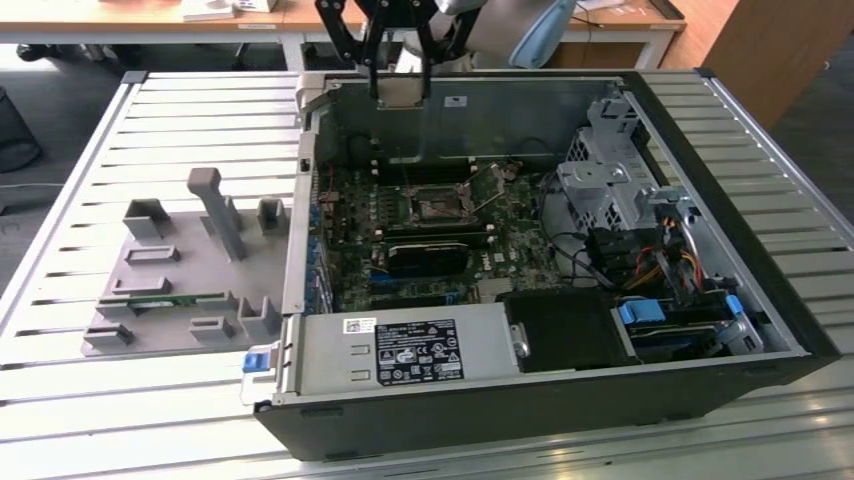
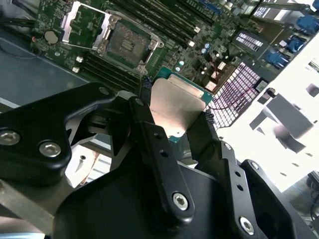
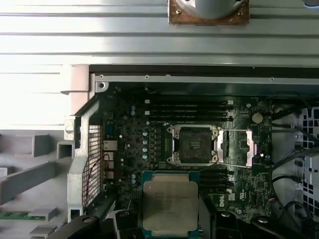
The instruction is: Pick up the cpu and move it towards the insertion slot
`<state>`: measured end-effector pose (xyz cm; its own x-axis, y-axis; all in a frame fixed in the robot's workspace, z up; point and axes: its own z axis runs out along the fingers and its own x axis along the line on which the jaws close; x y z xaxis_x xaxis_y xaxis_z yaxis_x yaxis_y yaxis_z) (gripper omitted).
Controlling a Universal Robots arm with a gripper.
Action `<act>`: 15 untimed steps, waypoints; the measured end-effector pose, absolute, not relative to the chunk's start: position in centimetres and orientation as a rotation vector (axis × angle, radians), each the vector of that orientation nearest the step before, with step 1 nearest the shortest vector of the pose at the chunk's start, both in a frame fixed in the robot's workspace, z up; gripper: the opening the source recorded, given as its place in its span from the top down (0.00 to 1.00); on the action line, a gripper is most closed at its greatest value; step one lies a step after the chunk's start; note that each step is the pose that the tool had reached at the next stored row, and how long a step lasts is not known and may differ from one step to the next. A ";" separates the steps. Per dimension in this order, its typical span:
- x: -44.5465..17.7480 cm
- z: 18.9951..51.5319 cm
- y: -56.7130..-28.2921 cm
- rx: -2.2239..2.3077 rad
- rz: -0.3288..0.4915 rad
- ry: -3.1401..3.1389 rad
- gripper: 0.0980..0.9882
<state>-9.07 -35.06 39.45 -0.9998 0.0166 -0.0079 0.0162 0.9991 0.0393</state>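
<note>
The cpu (image 2: 175, 110) (image 3: 170, 205) was held edge-on between the two black fingers (image 2: 154, 144) of the claw (image 2: 177, 107), clenched on it, silvery top showing in both wrist views. It was carried above the motherboard (image 3: 134, 149), near the slot (image 3: 195, 145) (image 2: 125, 40) (image 1: 437, 204) but apart from it; the slot's metal frame (image 3: 239, 145) was swung open. In the exterior view, the claw (image 1: 399, 95) hung over the open computer case (image 1: 747, 260), which lay on the slatted counter (image 1: 200, 110) beside a grey tray (image 1: 174, 290).

- Bright daylight washes the slatted table (image 1: 200, 110) pale in the exterior view.
- Glare bleaches the grey fixtures (image 2: 284, 114) in the second wrist view.
- The case interior (image 3: 124, 134) sits dimmer, shadowed.
</note>
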 end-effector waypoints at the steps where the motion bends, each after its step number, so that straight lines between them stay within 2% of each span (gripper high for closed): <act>1: -8.9 39.4 -34.9 0.026 0.062 3.133 0.51; 15: -7.1 39.4 -33.6 0.027 0.062 3.132 0.51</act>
<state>-7.13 -33.62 39.40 -0.9998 0.0171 -0.0083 0.0168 0.9991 0.0397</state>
